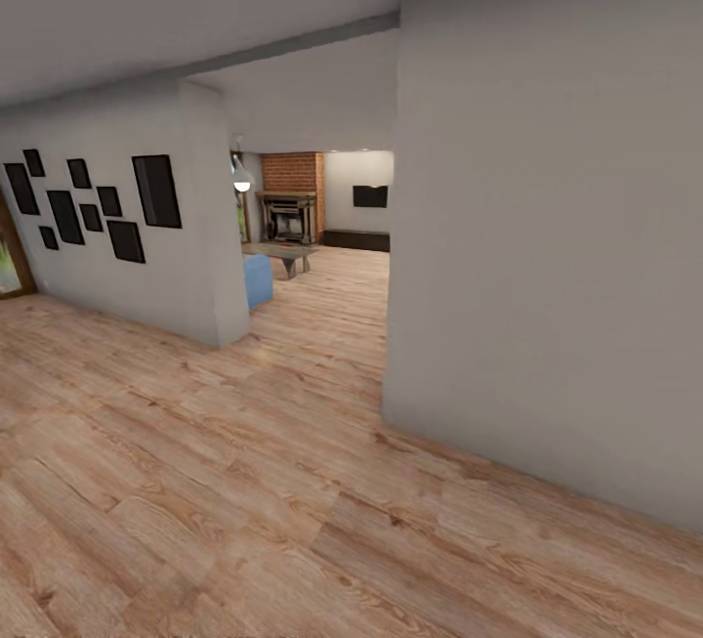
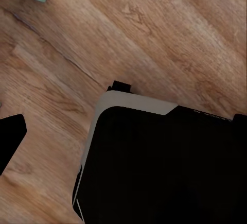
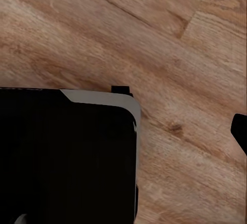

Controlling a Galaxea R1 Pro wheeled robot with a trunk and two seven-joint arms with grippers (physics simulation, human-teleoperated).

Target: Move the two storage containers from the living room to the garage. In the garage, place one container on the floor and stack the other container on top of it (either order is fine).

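Plank flooring (image 1: pixel 244 482) leads toward what looks like the living room (image 1: pixel 312 228).

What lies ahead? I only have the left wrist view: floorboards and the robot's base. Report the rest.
Observer: The head view shows an open gap between a near grey wall and a farther wall. It leads to a room with a brick fireplace.
Operator: Name the furniture through that gap.
Observer: A blue sofa pokes out from behind the farther wall, with a low coffee table beyond it.
Operator: Describe that farther wall.
Observer: It carries a cluster of black picture frames.
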